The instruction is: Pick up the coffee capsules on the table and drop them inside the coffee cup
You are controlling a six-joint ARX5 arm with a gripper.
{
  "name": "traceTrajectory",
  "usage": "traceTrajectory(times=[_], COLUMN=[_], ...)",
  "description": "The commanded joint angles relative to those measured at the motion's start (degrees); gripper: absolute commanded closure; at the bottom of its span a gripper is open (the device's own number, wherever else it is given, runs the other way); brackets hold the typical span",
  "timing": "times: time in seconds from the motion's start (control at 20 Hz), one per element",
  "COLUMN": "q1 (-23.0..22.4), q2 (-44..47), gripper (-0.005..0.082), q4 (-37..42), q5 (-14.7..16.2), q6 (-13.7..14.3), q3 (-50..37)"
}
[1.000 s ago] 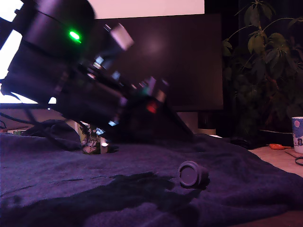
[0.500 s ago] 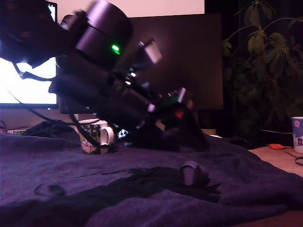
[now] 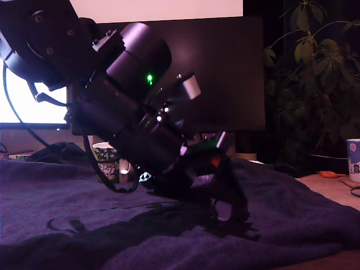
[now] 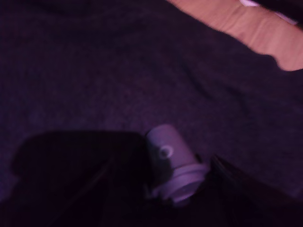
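The coffee capsule (image 4: 170, 161) lies on its side on the dark blanket covering the table (image 3: 292, 225), its flanged rim towards the wrist camera. My gripper (image 4: 179, 191) is down at the blanket, open, with a dark finger on each side of the capsule's rim. In the exterior view the arm slants down from the upper left and the gripper (image 3: 228, 214) covers most of the capsule (image 3: 224, 210). The coffee cup (image 3: 106, 162), white with a green picture, stands farther back towards the exterior view's left, partly hidden behind the arm.
A pale blue cup with pink dots (image 3: 353, 160) stands on the bare table corner (image 4: 246, 28) at the exterior view's far right. A dark monitor (image 3: 225, 73) and a leafy plant (image 3: 315, 73) stand behind. A cable (image 3: 62, 225) hangs from the arm.
The arm has swung towards the exterior view's right and lowered. Its gripper, earlier above and left of the capsule, now sits around it on the blanket. The mug stayed in view.
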Motion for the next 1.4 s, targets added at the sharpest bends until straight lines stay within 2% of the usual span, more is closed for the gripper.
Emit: traceTrajectory(times=[0.0,0.5,1.0,1.35], q1=[-0.50,-1.27,-1.51,-1.29], q2=[2.54,3.72,5.42,5.35], gripper=[0.0181,0.0190,0.0480,0.0491], q4=[1.14,4.61,6.49,6.88], q5=[-0.15,-2.01,-2.23,-2.27], q6=[-0.37,-1.25,-1.20,-1.14], q3=[0.48,0.50,0.50,0.52])
